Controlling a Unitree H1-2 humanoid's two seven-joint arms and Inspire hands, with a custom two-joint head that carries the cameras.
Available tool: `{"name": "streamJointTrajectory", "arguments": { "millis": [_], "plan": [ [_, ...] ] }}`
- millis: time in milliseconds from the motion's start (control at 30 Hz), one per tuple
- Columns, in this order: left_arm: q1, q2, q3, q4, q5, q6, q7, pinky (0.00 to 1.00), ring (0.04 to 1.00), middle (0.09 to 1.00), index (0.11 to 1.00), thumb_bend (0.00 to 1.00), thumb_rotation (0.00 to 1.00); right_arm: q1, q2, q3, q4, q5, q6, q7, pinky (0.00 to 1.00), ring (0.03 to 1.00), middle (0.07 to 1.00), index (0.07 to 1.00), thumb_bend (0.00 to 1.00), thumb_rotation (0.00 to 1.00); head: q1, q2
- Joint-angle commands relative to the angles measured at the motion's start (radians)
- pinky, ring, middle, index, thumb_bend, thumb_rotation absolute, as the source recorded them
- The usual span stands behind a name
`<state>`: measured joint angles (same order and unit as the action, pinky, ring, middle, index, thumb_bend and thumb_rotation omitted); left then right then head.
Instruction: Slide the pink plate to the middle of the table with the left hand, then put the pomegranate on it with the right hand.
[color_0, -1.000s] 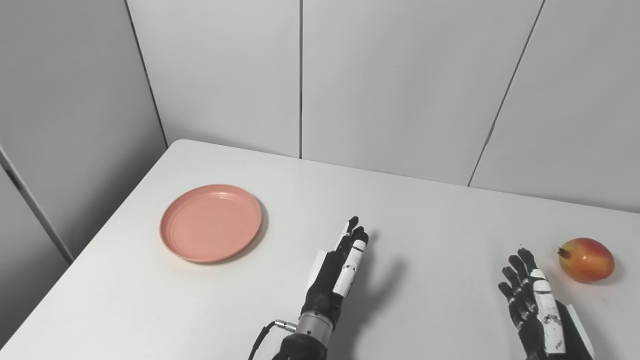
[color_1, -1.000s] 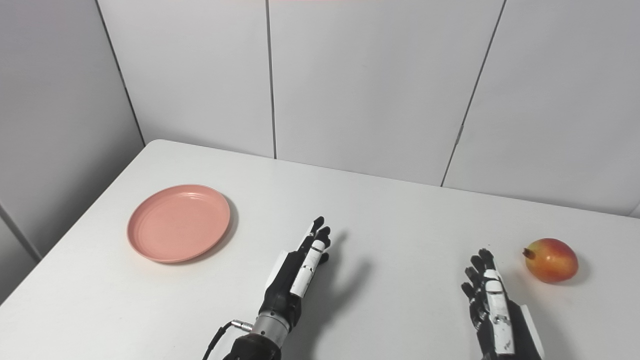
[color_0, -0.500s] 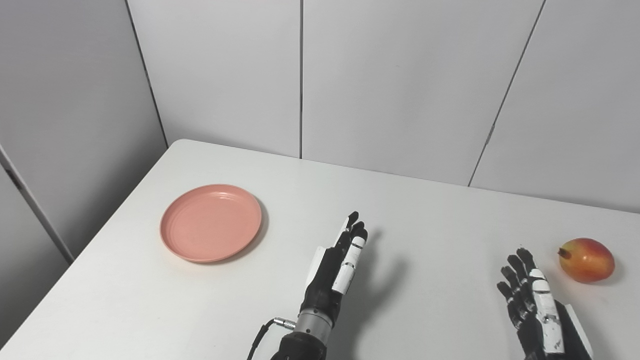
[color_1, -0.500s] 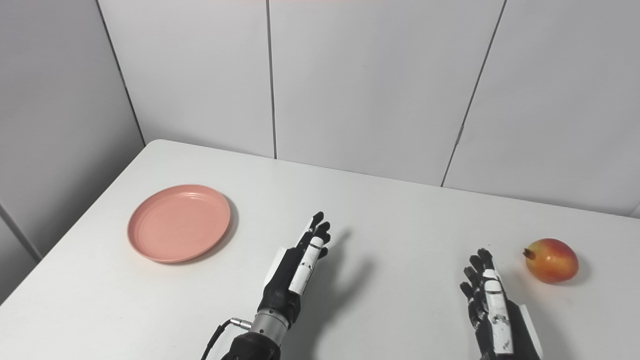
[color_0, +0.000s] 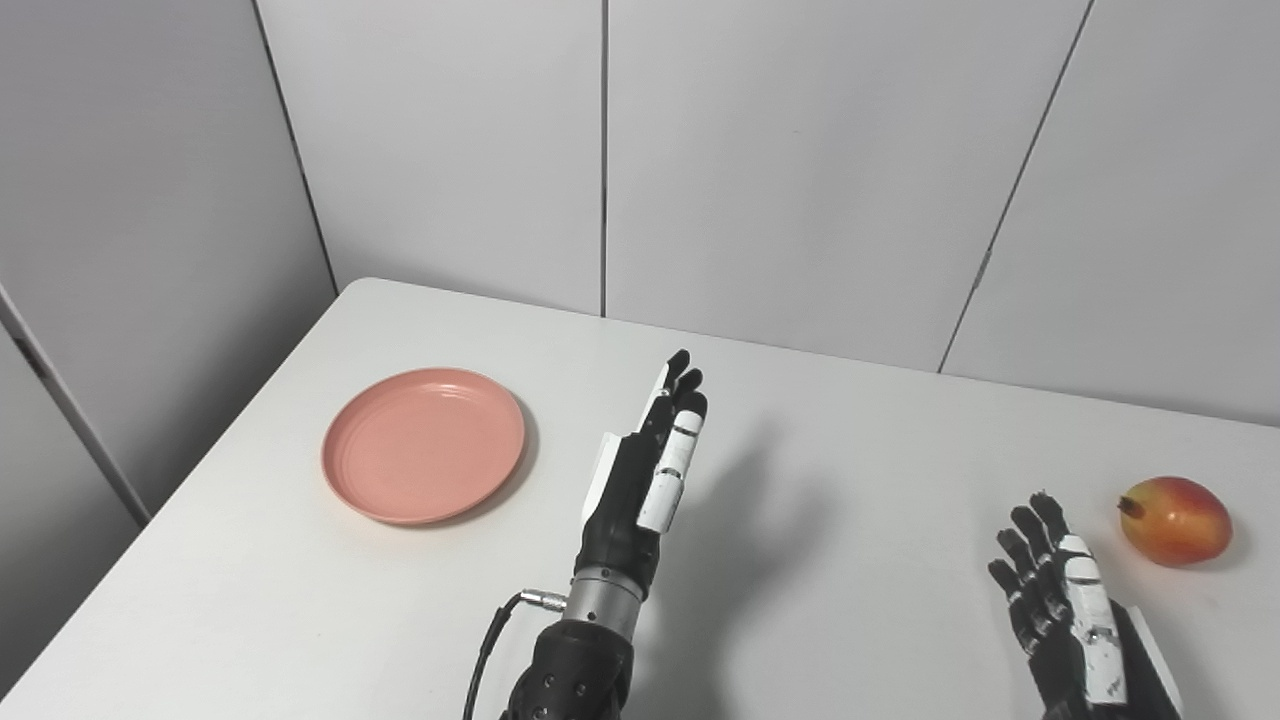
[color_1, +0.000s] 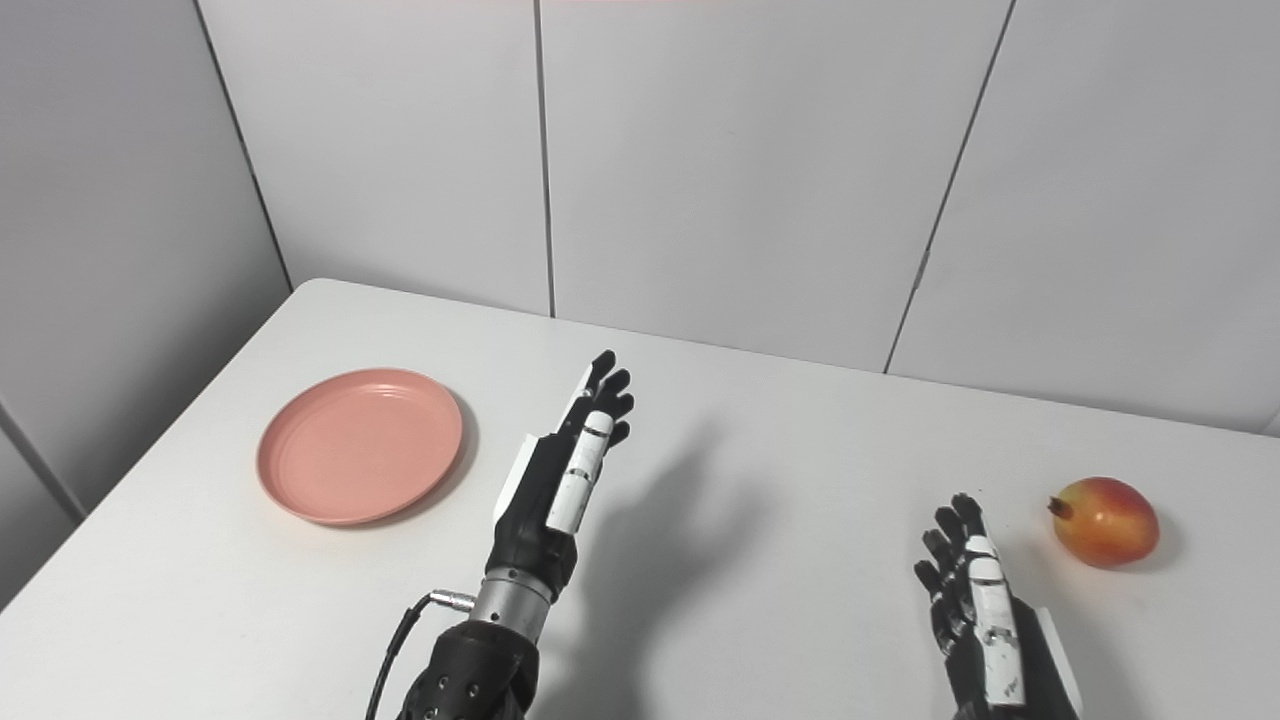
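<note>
A white table (color_0: 850, 430) fills the lower part of the scene, backed by plain grey wall panels (color_0: 780, 150) that meet at a corner on the left.

A round pink plate (color_0: 423, 444) lies flat on the left side of the table, not in the middle, with nothing on it.

The left hand (color_0: 650, 470) reaches in from the bottom edge near the centre of the table. It is raised above the surface, seen edge-on, its fingers held straight and close together, pointing away toward the far wall. It holds nothing. It is to the right of the plate, near it but not touching; its shadow falls on the table to its right. A black cable (color_0: 490, 650) loops out at its wrist.

The right hand (color_0: 1065, 610) sits low at the bottom right corner, fingers slightly apart and stretched forward, holding nothing.

A red and yellow pomegranate (color_0: 1175, 506) rests on the table near the right edge, just beyond and to the right of the right hand, clear of its fingertips.
</note>
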<state>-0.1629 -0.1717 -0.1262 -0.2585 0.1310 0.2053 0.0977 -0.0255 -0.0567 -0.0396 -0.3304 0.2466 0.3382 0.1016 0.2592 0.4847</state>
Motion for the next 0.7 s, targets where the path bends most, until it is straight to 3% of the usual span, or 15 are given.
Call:
{"name": "streamJointTrajectory", "arguments": {
  "millis": [0, 200, 667],
  "plan": [
    [-0.041, -0.006, 0.017, -0.041, -0.019, -0.032, 0.002, 0.97, 0.956, 0.980, 0.973, 0.44, 1.00, -0.030, -0.004, -0.005, -0.022, 0.012, -0.019, 0.006, 1.00, 1.000, 1.000, 1.000, 0.22, 1.00, 0.000, -0.002],
    [-0.072, 0.019, 0.078, -0.056, -0.056, -0.042, -0.002, 1.00, 0.976, 0.998, 0.991, 0.43, 1.00, -0.032, -0.008, -0.002, -0.009, 0.015, -0.029, 0.015, 1.00, 1.000, 1.000, 1.000, 0.22, 1.00, 0.000, -0.008],
    [-0.156, 0.079, 0.232, -0.035, -0.103, -0.092, 0.043, 0.96, 0.966, 0.981, 0.976, 0.47, 1.00, -0.032, -0.012, 0.004, 0.002, 0.010, -0.029, 0.019, 1.00, 1.000, 1.000, 1.000, 0.22, 1.00, 0.001, -0.015]
  ]
}}
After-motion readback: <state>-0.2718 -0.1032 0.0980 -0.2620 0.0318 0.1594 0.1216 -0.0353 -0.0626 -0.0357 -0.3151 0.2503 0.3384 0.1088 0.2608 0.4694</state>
